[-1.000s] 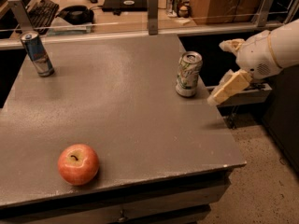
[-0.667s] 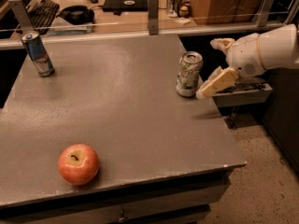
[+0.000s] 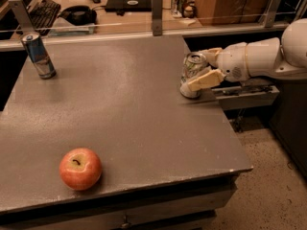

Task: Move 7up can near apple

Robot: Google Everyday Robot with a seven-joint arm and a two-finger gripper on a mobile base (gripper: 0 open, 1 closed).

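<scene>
The gripper (image 3: 205,66) sits at the table's (image 3: 134,104) right edge, fingers spread either side of the upright 7up can (image 3: 191,74) and apparently not yet clamped, so this looks like the grasp step. Next it must close, lift and carry the can diagonally to the apple (image 3: 80,168) at the front left. The blue can (image 3: 38,55) at the back left stands well off that path.

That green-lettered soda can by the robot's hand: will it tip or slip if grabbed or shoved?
The 7up can stands upright, taller than wide, so a high push would likely tip it, and then it might roll. Its smooth metal wall may slip. The gripper is at the can, near the edge of the table, so a fall seems possible.
</scene>
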